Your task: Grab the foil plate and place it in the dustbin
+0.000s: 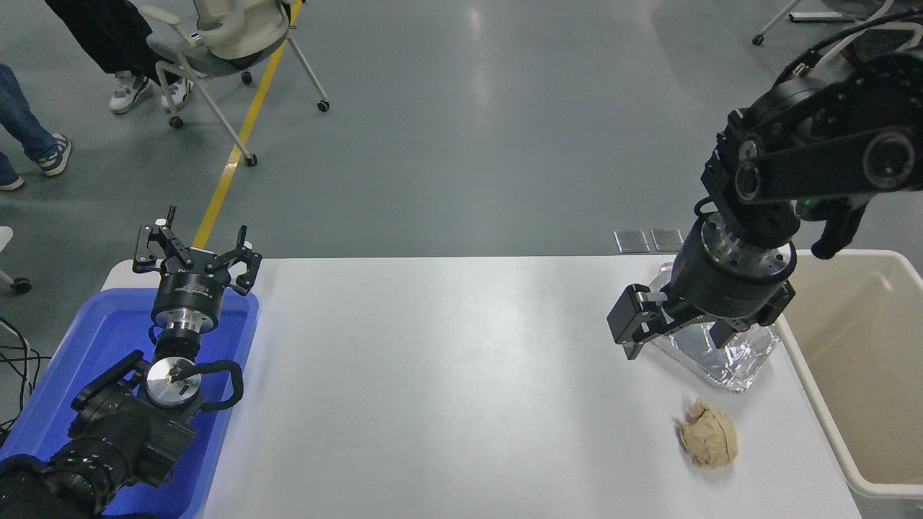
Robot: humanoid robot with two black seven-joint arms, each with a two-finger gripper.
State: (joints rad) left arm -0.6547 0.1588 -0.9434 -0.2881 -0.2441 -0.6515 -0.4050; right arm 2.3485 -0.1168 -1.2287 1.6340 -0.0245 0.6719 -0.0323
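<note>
The foil plate (728, 357) is a shiny silver tray lying on the white table (447, 375) at the right, close to the dustbin. The dustbin (811, 389) is a large beige bin at the table's right edge. My right gripper (676, 344) points down over the plate's left part and hides much of it. Its jaws are apart: one finger (629, 326) is outside the plate's left wall and the other is over the plate's inside. The plate seems to rest on the table. My left gripper (193, 252) is open, parked at the lower left.
A crumpled tan paper ball (709, 434) lies on the table just in front of the plate. A blue plastic bin (72, 367) sits under the left arm. A chair (231, 43) and people's legs (29, 137) are on the floor at the far left.
</note>
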